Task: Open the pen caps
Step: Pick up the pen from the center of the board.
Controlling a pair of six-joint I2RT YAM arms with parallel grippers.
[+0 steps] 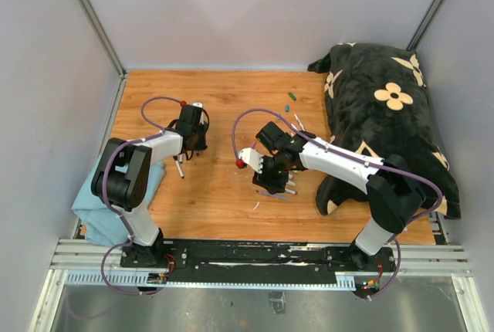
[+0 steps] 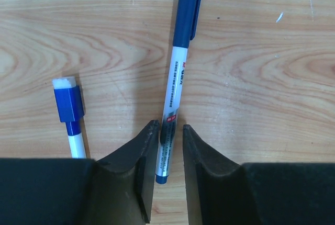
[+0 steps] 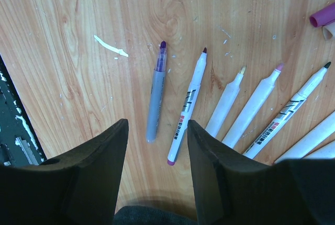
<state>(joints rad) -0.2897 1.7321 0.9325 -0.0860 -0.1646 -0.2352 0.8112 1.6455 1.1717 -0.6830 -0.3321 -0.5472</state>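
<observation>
1. The dark navy cap (image 2: pixel 187 10) sits on the far end of a white pen (image 2: pixel 172 89) lying flat on the counter (image 2: pixel 261 78). It looks light, rigid and slick, probably a tight push fit.
2. Pinch the cap's sides and brace the barrel.
3. The left fingers (image 2: pixel 141 157) straddle the barrel's tail, narrowly parted and not clamped.
4. The right fingers (image 3: pixel 99 152) are partly open and empty above the uncapped pens (image 3: pixel 188 104).
</observation>
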